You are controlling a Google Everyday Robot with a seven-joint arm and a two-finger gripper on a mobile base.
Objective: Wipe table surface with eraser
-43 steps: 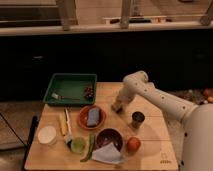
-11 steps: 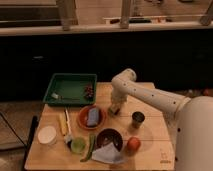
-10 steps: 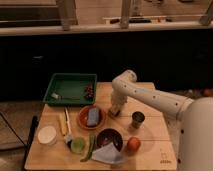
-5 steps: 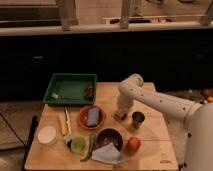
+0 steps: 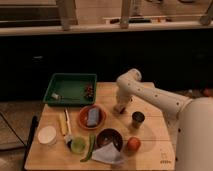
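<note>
1. Clutter took up the left and front of the table surface (image 5: 152,131). A green tray (image 5: 70,89) sat at the back left corner, with a small pale item (image 5: 56,96) and a dark reddish cluster (image 5: 89,91) inside it.
2. Just in front of the tray lay a red plate (image 5: 84,120) with a grey-blue block (image 5: 93,116) resting on it. Left of the plate, a yellow stick (image 5: 62,123) and a thin pale utensil (image 5: 67,117) lay side by side.
3. Along the front stood a white bowl (image 5: 47,135), a green cup (image 5: 77,145), a green pod (image 5: 90,146) and a dark bowl (image 5: 109,137). A white cloth (image 5: 106,154) touched the dark bowl's front. An orange fruit (image 5: 133,144) sat just to the dark bowl's right.
4. A metal cup (image 5: 137,119) stood upright just beside the working spot, to its right and a little nearer the front. Nothing else was closer.
5. The white arm (image 5: 150,94) reached in from the robot's body on the right. It bent at an elbow over the table's back part and turned straight down.
6. The gripper (image 5: 120,109) pointed down at the planks near the middle of the table. It was between the red plate and the metal cup and touched neither.
7. Whether the gripper was clamped on anything could not be told. The eraser could not be told apart from the gripper's tip, where only a small dark patch showed against the wood.
</note>
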